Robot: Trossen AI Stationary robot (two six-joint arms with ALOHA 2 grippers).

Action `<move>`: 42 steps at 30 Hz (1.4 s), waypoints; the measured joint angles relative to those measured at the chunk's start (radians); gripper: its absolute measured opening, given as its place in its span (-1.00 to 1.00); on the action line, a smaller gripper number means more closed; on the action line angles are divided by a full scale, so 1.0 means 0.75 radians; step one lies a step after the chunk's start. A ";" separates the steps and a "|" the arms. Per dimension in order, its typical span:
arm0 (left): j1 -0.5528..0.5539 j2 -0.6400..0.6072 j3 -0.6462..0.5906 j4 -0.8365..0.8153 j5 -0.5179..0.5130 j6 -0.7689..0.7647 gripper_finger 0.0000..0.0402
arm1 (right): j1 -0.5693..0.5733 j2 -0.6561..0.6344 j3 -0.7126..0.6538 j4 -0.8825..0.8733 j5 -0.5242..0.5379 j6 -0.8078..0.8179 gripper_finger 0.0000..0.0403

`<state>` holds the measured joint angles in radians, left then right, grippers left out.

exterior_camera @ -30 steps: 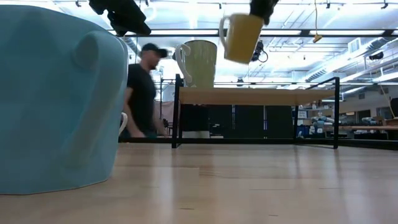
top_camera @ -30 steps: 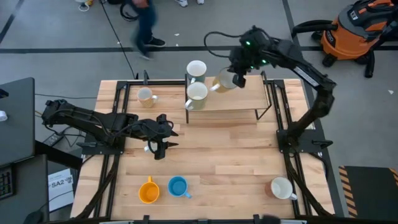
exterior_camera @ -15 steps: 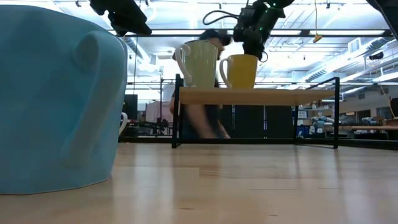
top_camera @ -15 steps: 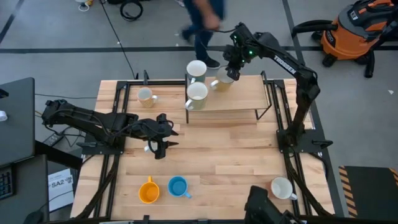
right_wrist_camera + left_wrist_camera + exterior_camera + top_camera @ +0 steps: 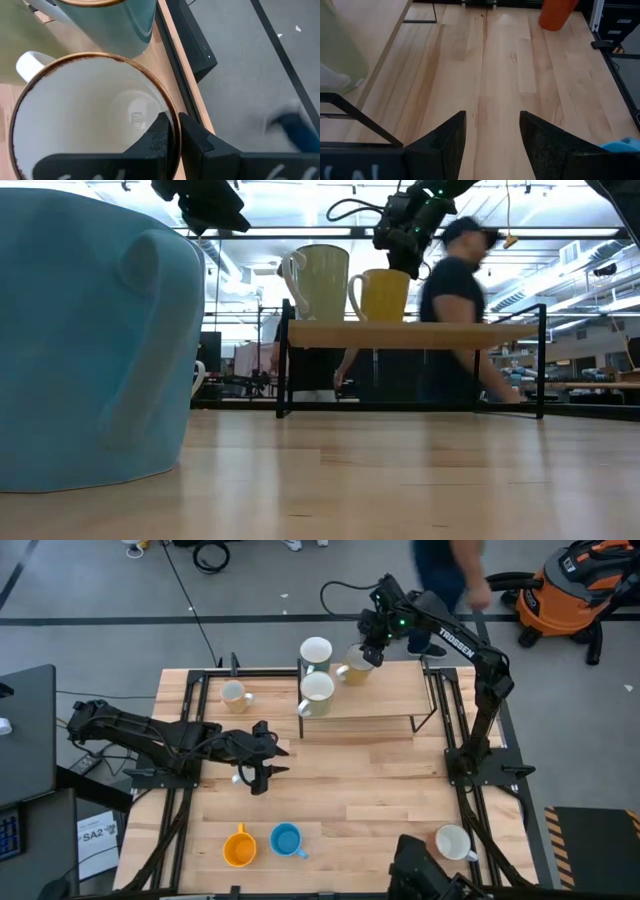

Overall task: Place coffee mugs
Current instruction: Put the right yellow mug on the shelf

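- The right gripper pinched the rim of a yellow mug sitting on the raised shelf beside two pale mugs.
- Best to open gently and lift straight up, clear of the neighbours.
- The left gripper hung open over the wooden table.
- A person crossed behind.

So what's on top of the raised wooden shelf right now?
Three mugs stand on the shelf: two white-inside mugs and a yellow mug, whose rim the right gripper pinches. The table beneath the shelf is hidden from above.
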<state>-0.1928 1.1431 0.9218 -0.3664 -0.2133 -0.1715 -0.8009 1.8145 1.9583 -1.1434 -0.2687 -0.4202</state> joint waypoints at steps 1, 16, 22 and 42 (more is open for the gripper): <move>0.000 0.000 0.000 0.000 0.000 0.000 -0.04 | 0.000 0.000 -0.001 0.002 0.000 0.001 -0.84; 0.000 0.000 0.000 0.000 0.000 0.001 -0.04 | 0.002 0.002 -0.003 0.012 -0.050 0.001 -0.81; 0.000 0.000 0.000 -0.001 0.000 0.001 -0.04 | 0.003 0.002 -0.003 0.028 -0.027 0.002 -0.81; 0.000 0.000 0.000 -0.001 0.000 0.000 -0.04 | 0.003 0.002 -0.004 0.080 -0.054 0.003 -0.54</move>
<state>-0.1928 1.1431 0.9218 -0.3672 -0.2134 -0.1715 -0.7990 1.8160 1.9556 -1.0833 -0.3092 -0.4179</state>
